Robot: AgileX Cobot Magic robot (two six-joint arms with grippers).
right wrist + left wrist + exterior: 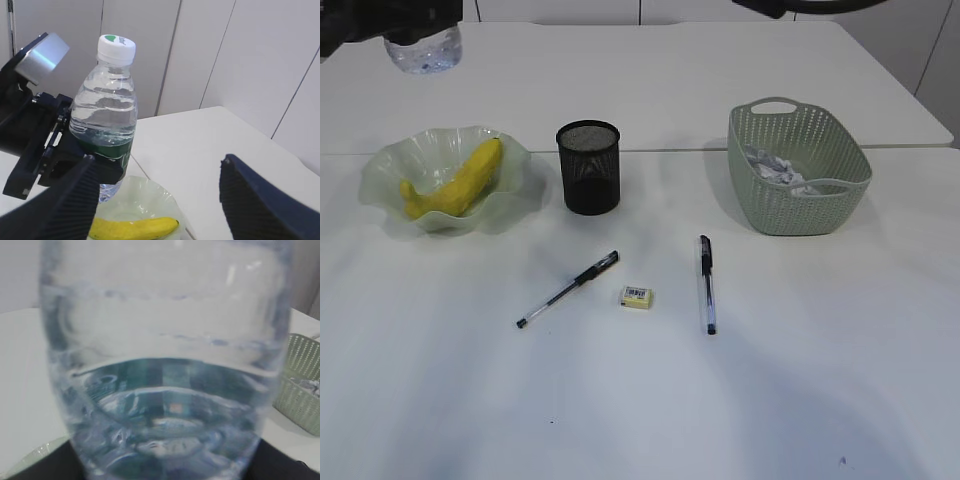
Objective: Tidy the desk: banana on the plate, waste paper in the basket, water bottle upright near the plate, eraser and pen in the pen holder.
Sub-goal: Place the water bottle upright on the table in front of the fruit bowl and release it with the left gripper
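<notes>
A clear water bottle [105, 105] with a white cap hangs upright in the air above the table's far left, and my left gripper [100, 160] is shut on its green label. The bottle [165, 365] fills the left wrist view; only its base [423, 50] shows in the exterior view. Below it the banana [460, 180] lies on the wavy glass plate [380, 165]. My right gripper [160, 200] is open and empty, high up and facing the bottle. Two pens [568, 289] [707, 284] and the yellow eraser [636, 297] lie on the table. The black mesh pen holder [588, 167] stands right of the plate. Crumpled waste paper [775, 168] lies in the green basket [798, 205].
The table is white, with a seam running behind the plate, the holder and the basket. A wall of pale panels stands behind the table in the right wrist view.
</notes>
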